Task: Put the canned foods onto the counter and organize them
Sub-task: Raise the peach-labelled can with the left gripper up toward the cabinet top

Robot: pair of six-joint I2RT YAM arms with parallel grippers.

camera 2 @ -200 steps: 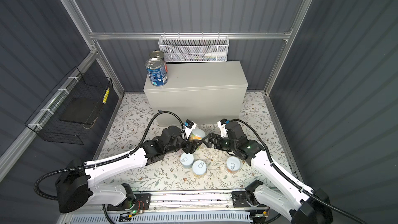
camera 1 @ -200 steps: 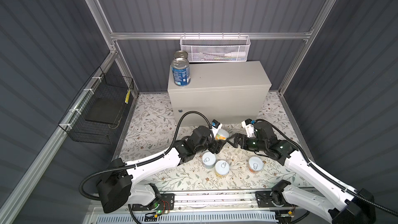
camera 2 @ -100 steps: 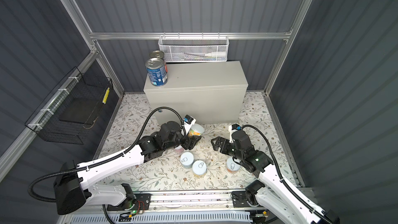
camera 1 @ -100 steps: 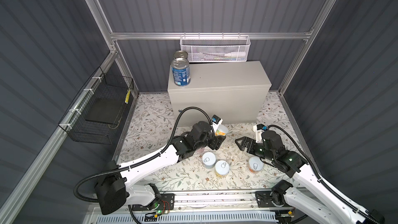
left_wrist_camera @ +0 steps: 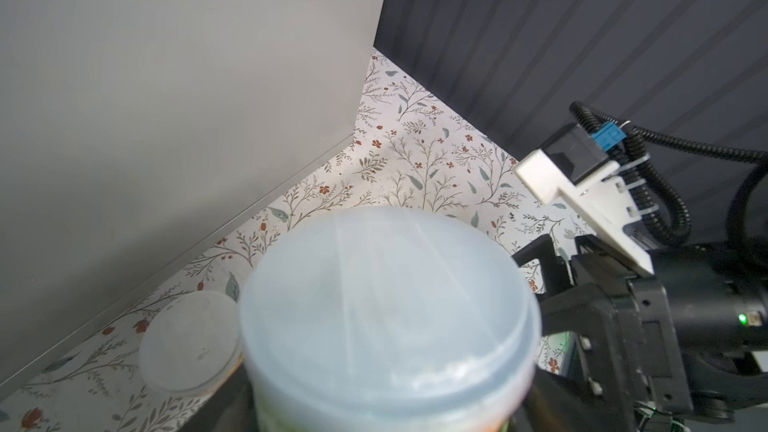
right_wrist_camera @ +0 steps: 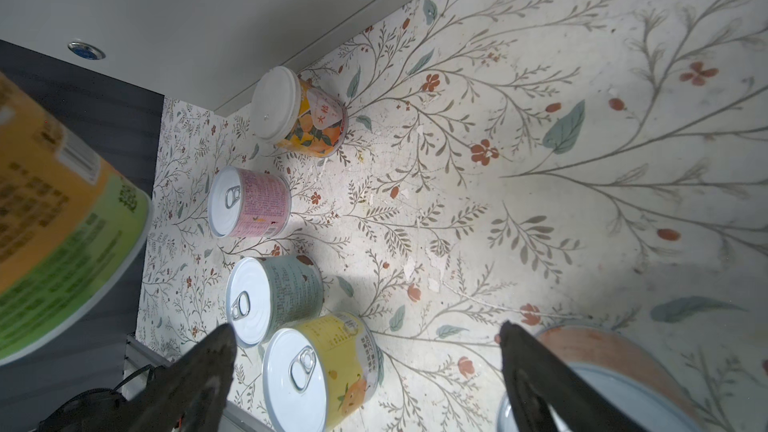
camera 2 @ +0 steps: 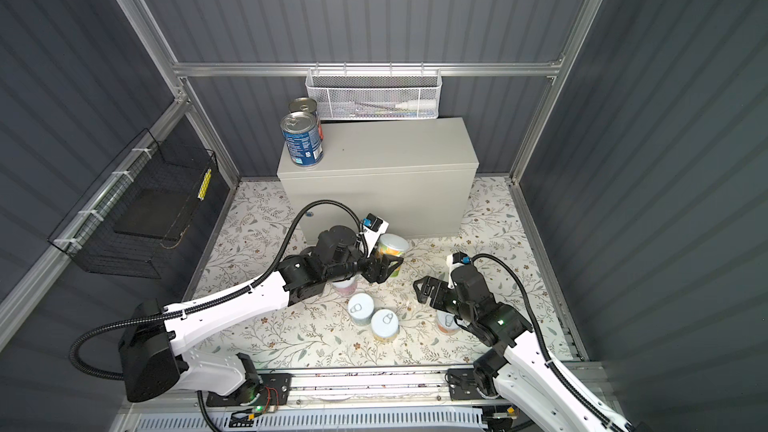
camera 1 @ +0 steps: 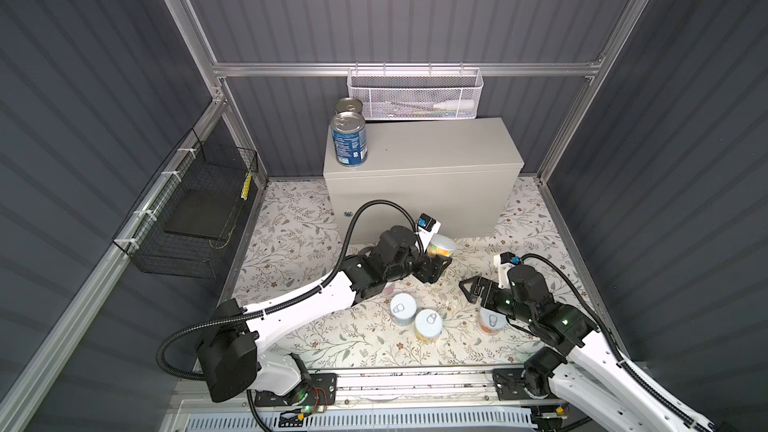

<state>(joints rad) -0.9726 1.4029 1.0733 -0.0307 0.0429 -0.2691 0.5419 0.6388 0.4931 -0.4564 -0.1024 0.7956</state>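
Orange-and-green can (camera 1: pixel 441 245) now rides clamped in the left gripper (camera 1: pixel 436 263), clear of the floor. The right gripper (camera 1: pixel 471 290) has backed off rightwards, jaws wide and empty. Next stop is likely the counter (camera 1: pixel 436 147), where a blue can and a red-labelled one stand far left. 5 small cans (camera 1: pixel 402 308) remain below.

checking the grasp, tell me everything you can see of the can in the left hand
The held can is a small cylinder with a pale, translucent-looking plastic lid and a printed orange and green label with fine text and a barcode. It stands roughly upright, pinched at its lower body by the left hand. It is seemingly clear of the floral mat, just in front of the metal cabinet.
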